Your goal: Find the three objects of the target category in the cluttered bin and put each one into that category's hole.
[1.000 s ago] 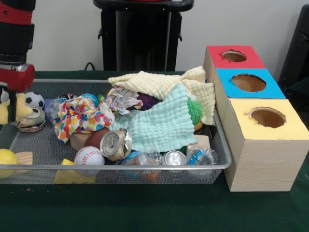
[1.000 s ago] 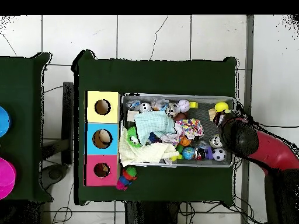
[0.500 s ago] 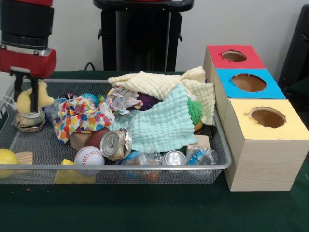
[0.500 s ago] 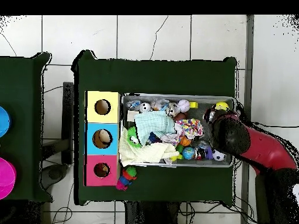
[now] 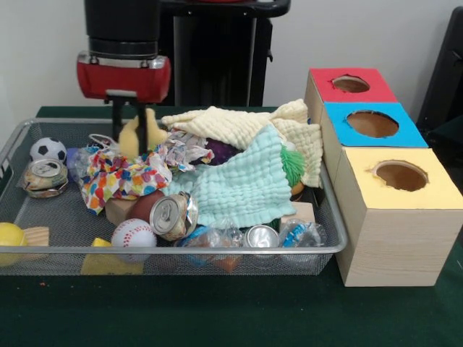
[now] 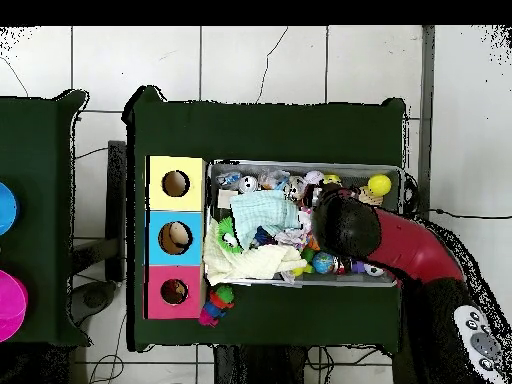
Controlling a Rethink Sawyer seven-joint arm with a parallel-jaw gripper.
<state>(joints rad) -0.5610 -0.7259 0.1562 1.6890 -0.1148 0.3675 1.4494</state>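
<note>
My gripper [image 5: 132, 129] hangs over the back left part of the wire bin [image 5: 217, 249], shut on a pale yellow soft toy [image 5: 136, 139] held between its fingers, just above the colourful spotted cloth [image 5: 119, 177]. In the overhead view the arm's head [image 6: 345, 225] covers the toy and part of the bin's right half. Three boxes with round holes stand beside the bin: red [image 5: 351, 84], blue [image 5: 372, 124] and yellow [image 5: 400, 176]. From above they show as yellow [image 6: 176, 183], blue [image 6: 176, 238] and red [image 6: 175, 292].
The bin holds a mint cloth [image 5: 242, 184], a cream cloth [image 5: 231, 124], a soccer ball [image 5: 48, 150], a crushed can [image 5: 45, 177], a baseball [image 5: 133, 234], a drink can [image 5: 173, 215] and a yellow ball [image 5: 10, 236]. A small toy [image 6: 216, 303] lies outside the bin by the red box.
The gripper rose from the bin's left end with the yellow toy and carried it rightward in the front view, toward the middle. The soccer ball it hid now shows.
</note>
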